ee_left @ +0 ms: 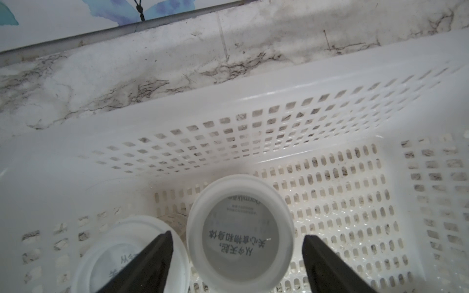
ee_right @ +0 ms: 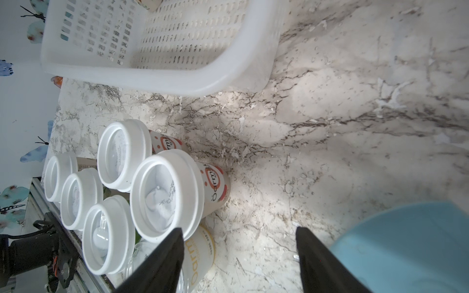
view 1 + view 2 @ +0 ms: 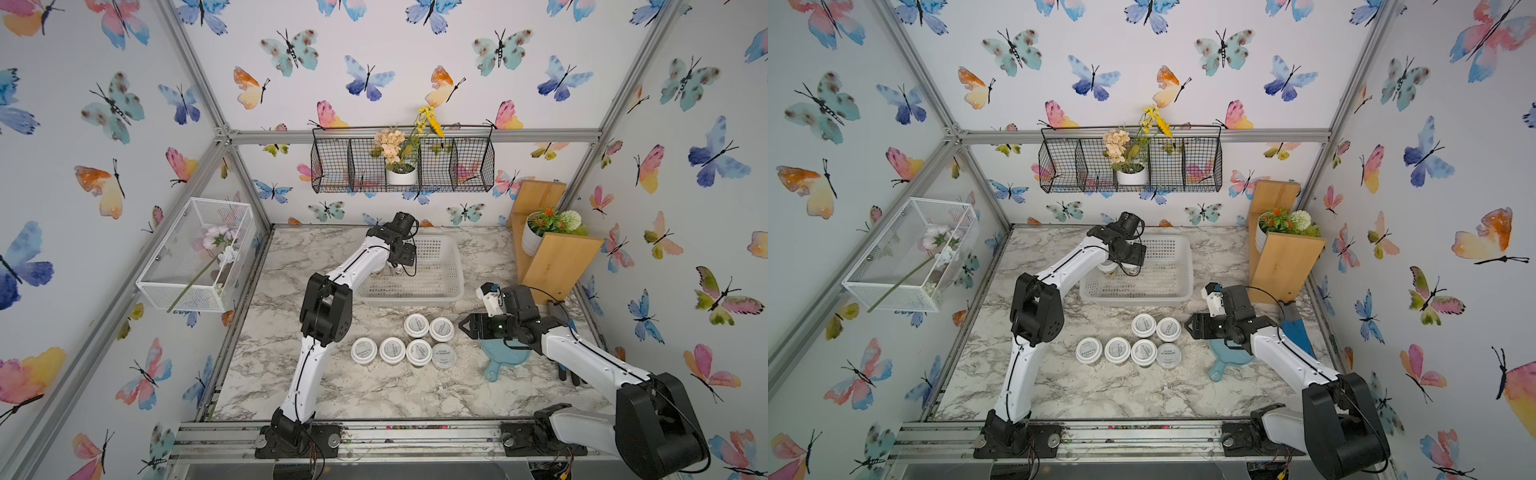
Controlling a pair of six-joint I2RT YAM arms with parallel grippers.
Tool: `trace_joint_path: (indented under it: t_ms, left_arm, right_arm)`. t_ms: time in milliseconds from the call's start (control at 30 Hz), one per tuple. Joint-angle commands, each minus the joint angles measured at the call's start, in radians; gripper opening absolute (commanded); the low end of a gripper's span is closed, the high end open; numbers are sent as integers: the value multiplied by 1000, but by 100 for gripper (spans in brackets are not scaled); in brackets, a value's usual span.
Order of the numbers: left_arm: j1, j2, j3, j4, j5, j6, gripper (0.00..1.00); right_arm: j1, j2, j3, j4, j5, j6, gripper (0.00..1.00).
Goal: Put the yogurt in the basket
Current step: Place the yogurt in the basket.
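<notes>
Marble tabletop (image 3: 374, 395): six yogurt jars (image 3: 419, 351) stand before the basket (image 3: 409, 297); two stand inside. Left gripper (image 1: 237, 234) straddles one jar (image 1: 241, 223), jaws spread. Right gripper (image 2: 238, 229) is spread, empty. Hazard: a tilted retreat may snag the neighbouring jar (image 1: 101, 253), toppling it.

Both top views are bright and evenly lit, with only soft shadows on the table (image 3: 374, 386). The straight wall bars (image 3: 415, 136) don't bend near the picture edges. In the left wrist view the white basket (image 1: 253, 101) looks washed out and a bit hazy. In the right wrist view the jar lids (image 2: 165, 192) glare white, and the blue board (image 2: 406, 248) up close is blurry.
</notes>
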Motion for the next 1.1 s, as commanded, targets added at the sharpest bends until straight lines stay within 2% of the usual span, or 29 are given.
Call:
trace_joint_path:
  t_ms: [0,233,400,500,700,900,1067]
  left_arm:
    - [-1,12,20,-19,33,-4,89]
    - [-12,-21,29,-18,65,-15,92]
    - [-55,-156,-40,-17,76,-53,90]
    - [-95,-285,-168,8,70,-78,89]
    - [-153,-571,-446,50,33,-129,89]
    - [-163,-890,-745,77,-17,-197,90]
    - [-162,-1130,-959,94,-57,-203,91]
  right_arm:
    - [5,7,17,-25,10,-14,73]
    - [5,-17,55,-67,1,-14,73]
    - [5,-67,112,-125,7,-15,74]
    - [5,-74,147,-163,19,-20,77]
    - [6,-122,199,-245,43,-21,90]
    - [9,-137,308,-363,78,-47,92]
    - [41,-114,345,-362,31,-3,92]
